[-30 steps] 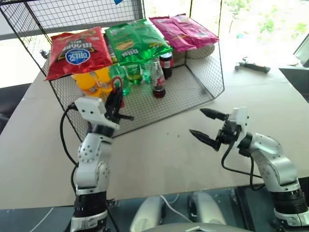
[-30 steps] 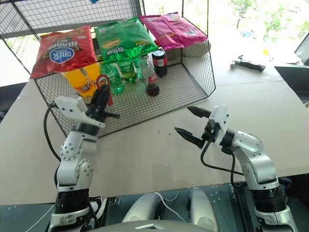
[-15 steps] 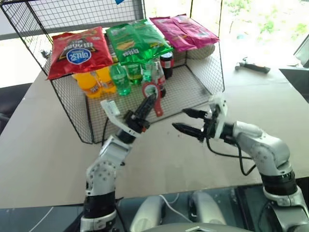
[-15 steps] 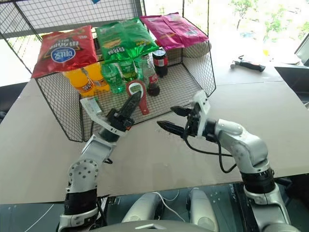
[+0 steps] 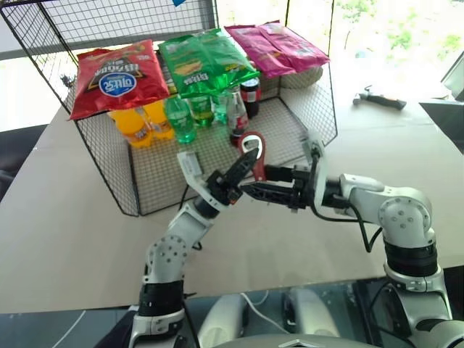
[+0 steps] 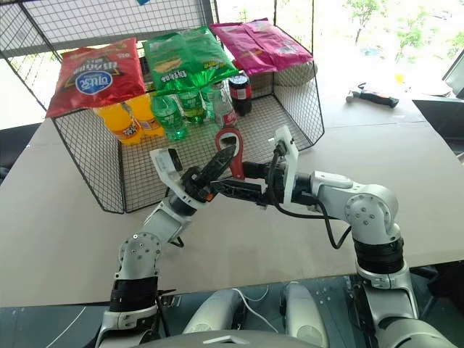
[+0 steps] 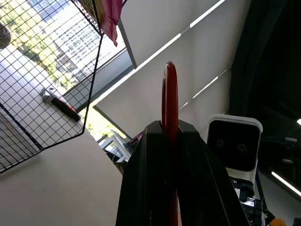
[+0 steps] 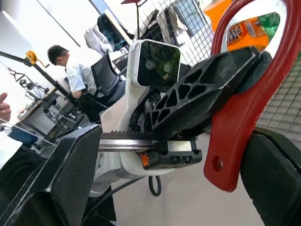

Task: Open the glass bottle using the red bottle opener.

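While opener (image 5: 254, 148) sits pinched in left gripper (image 5: 245, 164), handover to right looks underway.
Held ring-up above table (image 5: 65, 217) near its middle, handle end hanging free, likely so right gripper (image 5: 262, 183) can take it; right jaws wide, flanking handle, not yet touching. Bottle (image 5: 236, 119) upright inside wire basket (image 5: 319, 109) at table's far edge, capped, untouched, among green bottles (image 5: 180, 117).

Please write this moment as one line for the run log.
left claw: shut on opener | right claw: open beside opener | bottle: in wire basket, capped
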Controlling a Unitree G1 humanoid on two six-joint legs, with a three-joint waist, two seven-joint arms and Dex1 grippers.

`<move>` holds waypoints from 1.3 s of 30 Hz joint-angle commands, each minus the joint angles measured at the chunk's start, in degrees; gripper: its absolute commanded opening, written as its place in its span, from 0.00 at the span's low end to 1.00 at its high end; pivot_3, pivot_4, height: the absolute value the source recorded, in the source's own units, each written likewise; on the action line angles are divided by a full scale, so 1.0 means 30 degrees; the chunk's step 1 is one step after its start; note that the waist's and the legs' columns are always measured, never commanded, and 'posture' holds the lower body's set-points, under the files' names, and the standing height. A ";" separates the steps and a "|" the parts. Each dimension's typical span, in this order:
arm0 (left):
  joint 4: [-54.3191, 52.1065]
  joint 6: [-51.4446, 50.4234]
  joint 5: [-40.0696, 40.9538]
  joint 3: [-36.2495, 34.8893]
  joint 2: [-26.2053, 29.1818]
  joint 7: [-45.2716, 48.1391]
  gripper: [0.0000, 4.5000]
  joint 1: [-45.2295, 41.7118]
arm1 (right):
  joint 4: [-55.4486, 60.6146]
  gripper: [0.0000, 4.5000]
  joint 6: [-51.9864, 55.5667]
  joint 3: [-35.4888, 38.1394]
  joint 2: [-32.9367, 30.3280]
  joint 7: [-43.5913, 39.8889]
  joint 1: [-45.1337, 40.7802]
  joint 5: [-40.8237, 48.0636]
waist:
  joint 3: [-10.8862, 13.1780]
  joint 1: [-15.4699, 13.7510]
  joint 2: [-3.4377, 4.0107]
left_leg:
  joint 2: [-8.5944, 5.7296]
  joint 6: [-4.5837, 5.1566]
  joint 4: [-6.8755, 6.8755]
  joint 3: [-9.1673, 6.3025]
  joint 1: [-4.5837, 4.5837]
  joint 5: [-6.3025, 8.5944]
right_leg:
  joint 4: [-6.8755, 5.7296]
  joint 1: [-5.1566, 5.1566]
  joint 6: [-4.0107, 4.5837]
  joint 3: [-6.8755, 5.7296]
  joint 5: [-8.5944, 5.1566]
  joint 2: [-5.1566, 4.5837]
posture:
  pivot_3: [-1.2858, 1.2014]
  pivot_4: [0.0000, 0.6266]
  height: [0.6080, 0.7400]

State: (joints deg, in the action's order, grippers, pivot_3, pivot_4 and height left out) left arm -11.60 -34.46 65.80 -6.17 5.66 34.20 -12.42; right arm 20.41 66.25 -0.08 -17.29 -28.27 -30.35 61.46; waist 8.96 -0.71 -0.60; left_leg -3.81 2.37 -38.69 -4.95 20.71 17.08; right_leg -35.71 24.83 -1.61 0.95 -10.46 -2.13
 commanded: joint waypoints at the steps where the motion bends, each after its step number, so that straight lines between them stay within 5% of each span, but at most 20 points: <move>1: -0.0293 0.0279 -0.0078 -0.0051 -0.0287 0.0388 0.00 0.0039 | 0.0424 0.82 0.0367 0.0134 -0.0144 0.0001 -0.0322 0.0829 | 0.0000 -0.0010 0.0000 | 0.0000 0.0000 0.0000 0.0000 0.0002 0.0000 | 0.0001 0.0000 0.0000 0.0000 0.0000 -0.0001 | 0.52 0.24 0.96; 9: -0.0573 0.0164 -0.0180 -0.0208 -0.0499 0.0626 0.00 0.0400 | 0.0288 0.03 0.0924 -0.0438 -0.0933 -0.0625 -0.0413 0.0845 | 0.0000 0.0004 -0.0001 | 0.0002 0.0000 0.0001 -0.0002 0.0004 0.0000 | 0.0007 0.0001 0.0000 0.0002 0.0000 -0.0001 | 0.52 0.24 0.96; 20: -0.0886 -0.0041 0.0727 -0.0484 -0.0482 0.1318 0.00 0.0562 | -0.0221 0.01 0.1121 0.0043 -0.0895 -0.0307 -0.0369 0.1067 | 0.0001 -0.0009 0.0000 | 0.0004 0.0002 0.0003 -0.0007 0.0011 0.0001 | 0.0016 0.0001 -0.0001 0.0002 -0.0001 -0.0001 | 0.52 0.24 0.96; 24: -0.0746 0.0491 -0.0138 -0.0591 0.0003 0.1878 0.29 0.0111 | -0.0688 0.00 0.1198 0.1331 -0.0610 0.0774 0.0199 0.1873 | 0.0001 -0.0007 0.0000 | 0.0004 0.0001 0.0003 -0.0007 0.0015 0.0001 | 0.0022 0.0002 -0.0001 0.0001 0.0000 -0.0003 | 0.52 0.24 0.96; 31: -0.1626 0.1587 -0.3177 0.0196 0.1600 0.2385 0.98 -0.0051 | -0.0254 0.00 -0.1443 0.2680 -0.1567 0.2415 0.1624 -0.0976 | 0.0002 -0.0030 0.0001 | -0.0001 0.0004 0.0013 -0.0008 0.0024 0.0003 | 0.0042 0.0004 -0.0001 0.0000 -0.0001 -0.0006 | 0.52 0.24 0.96; 39: 0.3157 1.0702 -1.4801 0.1414 0.1403 -0.1813 0.98 -0.2304 | 0.0253 0.00 -0.7340 0.2901 -0.1277 0.3924 0.2354 -0.6243 | 0.0001 -0.0053 0.0003 | 0.0002 -0.0003 0.0044 0.0011 0.0007 0.0000 | 0.0043 0.0009 -0.0002 0.0023 0.0000 -0.0004 | 0.52 0.24 0.96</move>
State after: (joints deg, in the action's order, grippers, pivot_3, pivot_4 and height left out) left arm -4.43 -7.33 26.94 -2.36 9.83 31.30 -17.62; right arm 19.25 48.87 9.29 -20.66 -17.16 -23.18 46.92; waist 8.96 -0.87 -0.60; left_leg -3.80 2.36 -38.55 -4.91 20.74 17.08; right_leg -35.58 24.86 -1.62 1.01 -10.46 -2.14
